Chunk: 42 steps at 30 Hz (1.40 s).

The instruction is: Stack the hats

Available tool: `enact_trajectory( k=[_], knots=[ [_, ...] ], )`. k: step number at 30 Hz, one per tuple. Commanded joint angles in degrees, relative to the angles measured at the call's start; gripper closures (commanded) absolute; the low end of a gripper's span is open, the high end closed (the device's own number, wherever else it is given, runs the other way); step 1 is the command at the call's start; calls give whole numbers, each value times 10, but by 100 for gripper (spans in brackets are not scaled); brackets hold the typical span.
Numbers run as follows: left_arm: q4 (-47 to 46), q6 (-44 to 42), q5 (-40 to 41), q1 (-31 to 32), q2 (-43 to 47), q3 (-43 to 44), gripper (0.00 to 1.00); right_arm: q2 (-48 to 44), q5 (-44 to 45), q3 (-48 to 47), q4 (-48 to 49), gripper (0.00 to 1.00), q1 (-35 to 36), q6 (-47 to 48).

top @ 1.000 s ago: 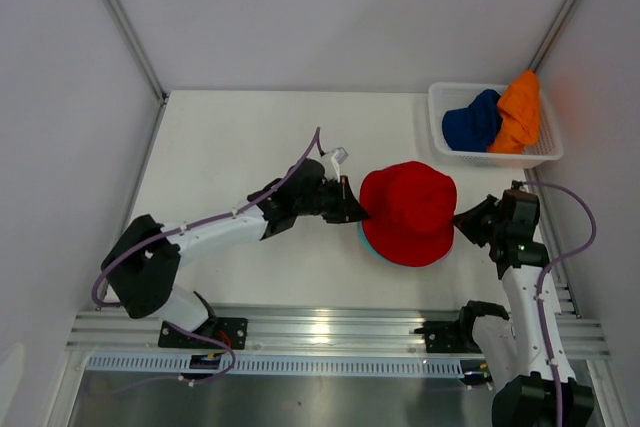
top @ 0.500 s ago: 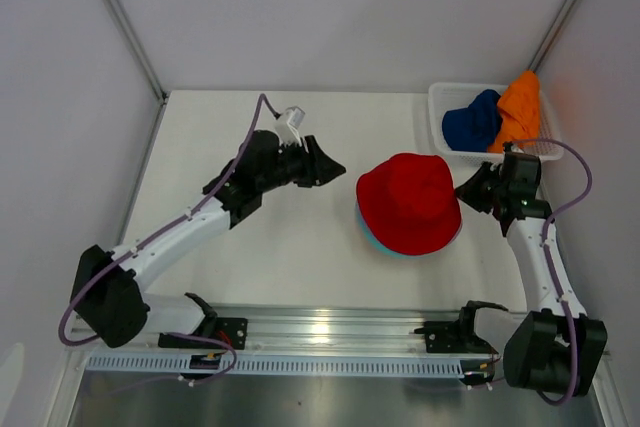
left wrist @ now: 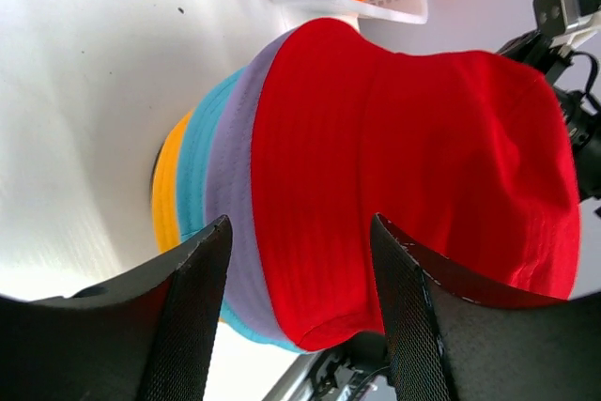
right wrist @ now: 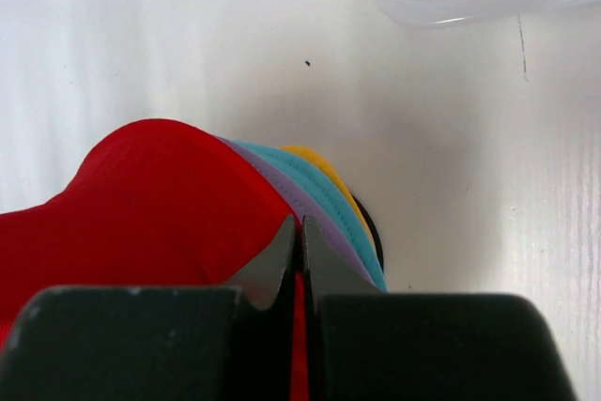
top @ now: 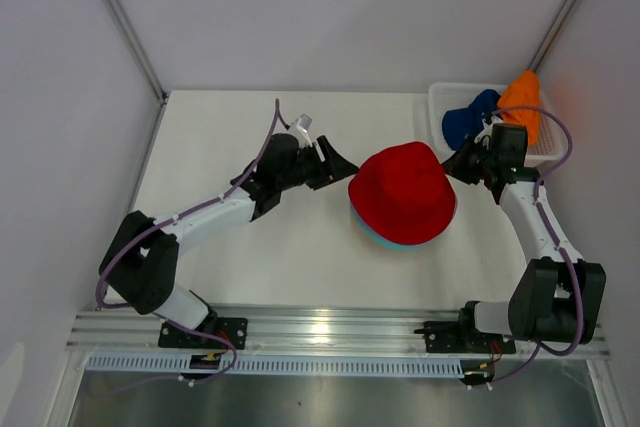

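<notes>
Five hats are stacked: the red hat (top: 402,192) sits on top, over the lavender hat (left wrist: 230,204), teal hat, yellow hat and black hat. Two are left, by my reading: the orange hat (top: 520,102) and dark blue hat (top: 465,119) lie in the white mesh basket (top: 436,107) just beyond the right gripper (right wrist: 300,227). That gripper's fingers are pressed together on the red brim (a sliver of red shows between them). The left gripper (left wrist: 299,227) stands wide apart, empty, the stack directly ahead.
</notes>
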<state>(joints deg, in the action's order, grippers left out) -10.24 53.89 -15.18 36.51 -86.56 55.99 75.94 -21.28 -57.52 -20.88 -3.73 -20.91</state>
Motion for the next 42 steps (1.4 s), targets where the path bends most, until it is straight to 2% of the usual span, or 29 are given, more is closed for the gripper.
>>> enact_trajectory(
  k=[1, 9, 18, 21, 22, 25, 34, 42],
  knots=[
    [-30, 40, 3, 2, 3, -5, 36, -4, 1, -26, 23, 100, 7, 7],
    [-11, 70, -11, 31, -11, -11, 37, -4, 19, -22, 17, 100, 7, 13],
    [-42, 87, -25, 36, -19, -32, 38, -1, 17, -19, 20, 100, 6, 12],
    [-68, 89, -34, 37, -20, -34, 53, -2, 18, -17, 21, 100, 6, 12],
    [-72, 90, -35, 37, -20, -33, 68, -2, 19, -17, 22, 100, 6, 12],
    [-76, 95, -40, 38, -36, -28, 99, -2, 22, -14, 22, 100, 6, 10],
    [-7, 46, 5, 49, -107, -33, 99, -2, 49, 6, 22, 100, 0, 0],
    [8, -17, 30, 67, -100, -38, 99, -11, 55, 35, 36, 100, -1, -8]
  ],
)
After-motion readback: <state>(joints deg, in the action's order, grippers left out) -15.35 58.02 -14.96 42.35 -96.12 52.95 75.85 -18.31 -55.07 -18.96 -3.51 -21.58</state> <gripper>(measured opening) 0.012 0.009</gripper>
